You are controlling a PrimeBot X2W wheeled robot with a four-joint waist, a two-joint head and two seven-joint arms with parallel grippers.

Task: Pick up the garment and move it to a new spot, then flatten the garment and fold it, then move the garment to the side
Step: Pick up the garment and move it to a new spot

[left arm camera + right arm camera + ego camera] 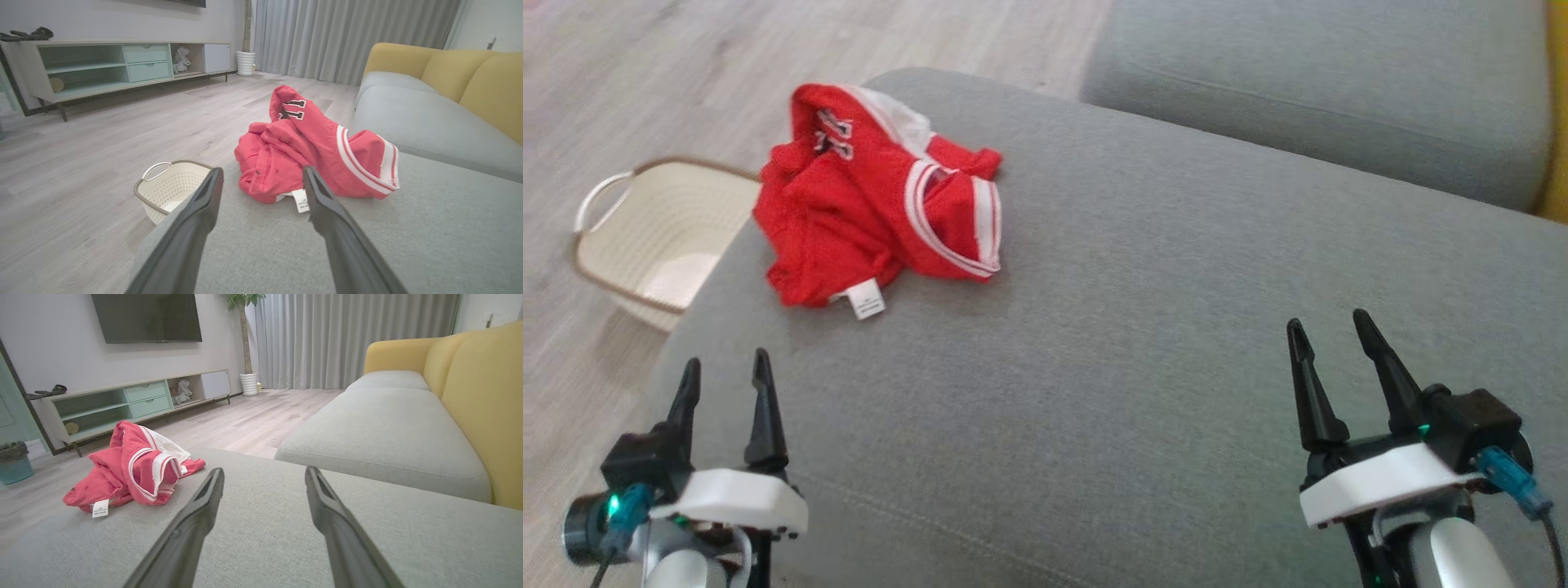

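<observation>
Lying crumpled in a heap, the garment (874, 212) is sitting at the far left corner of the grey sofa cushion (1135, 343), close to its rounded edge. Its white label (867, 299) is poking out on the side nearest you. The basket (662, 237) is standing on the floor just beyond that edge. Your left claw (727, 359) is hovering over the cushion's near left corner, fingers apart and holding nothing. Your right claw (1328, 320) is hovering well apart from the garment, likewise apart and empty.

Risk, as I am judging it: you are working beside a drop. A pinch catching just the label or one loose fold is likely to drag the heap over the edge, toward the floor or the basket. Grabbing several bunched layers together is risking a twist that resists flattening.

The left wrist view is showing a printed number (295, 109) on the raised fold, which is reading poorly from the head view. The right wrist view is showing white lining (163, 445) and the yellow backrest (482, 396).
</observation>
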